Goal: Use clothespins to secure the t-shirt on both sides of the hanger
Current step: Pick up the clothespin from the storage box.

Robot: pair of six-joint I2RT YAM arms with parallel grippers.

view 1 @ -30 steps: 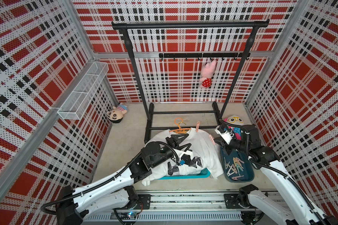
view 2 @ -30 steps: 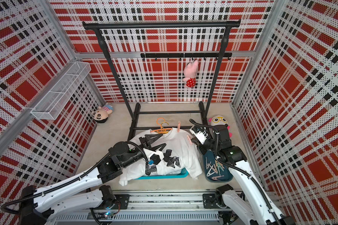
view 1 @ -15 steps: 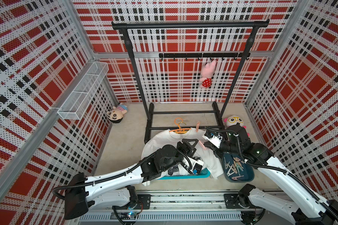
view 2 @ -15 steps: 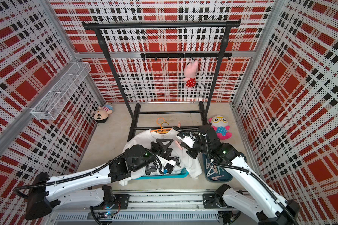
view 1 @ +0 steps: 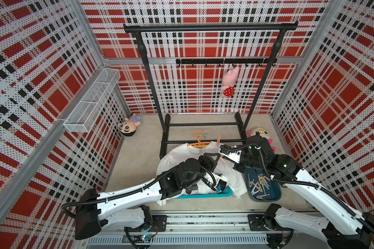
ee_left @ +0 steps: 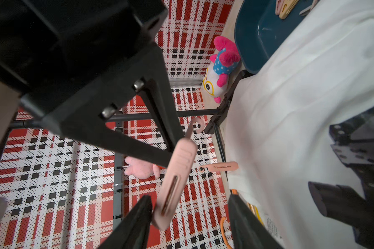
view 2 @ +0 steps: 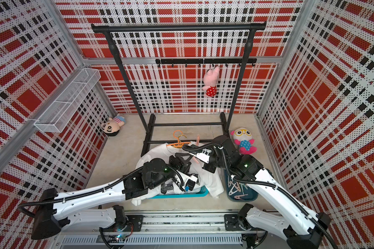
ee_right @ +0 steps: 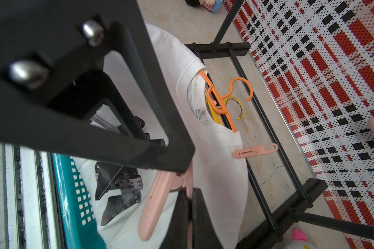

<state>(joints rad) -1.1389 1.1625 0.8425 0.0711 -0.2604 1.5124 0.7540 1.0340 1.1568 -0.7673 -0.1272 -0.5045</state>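
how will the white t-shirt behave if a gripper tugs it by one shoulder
Probably floppy: the t-shirt drapes in soft folds over the teal basket rim. A tug would likely bunch and stretch it locally rather than move it whole. The orange hanger pokes out of the collar, so it may shift inside.

Both top views are bright and evenly lit by diffuse light, with soft shadows on the surface (view 1: pixel 143 155) in front of the garment rack (view 1: pixel 209 28) and wide-angle bending of the walls (view 1: pixel 41 86) at the frame edges. In the wrist views the right tool (ee_right: pixel 187 180) is dark and blurred, its clamped clothespin (ee_right: pixel 153 204) is soft, and the t-shirt (ee_left: pixel 300 107) by the rack base is nearly overexposed.
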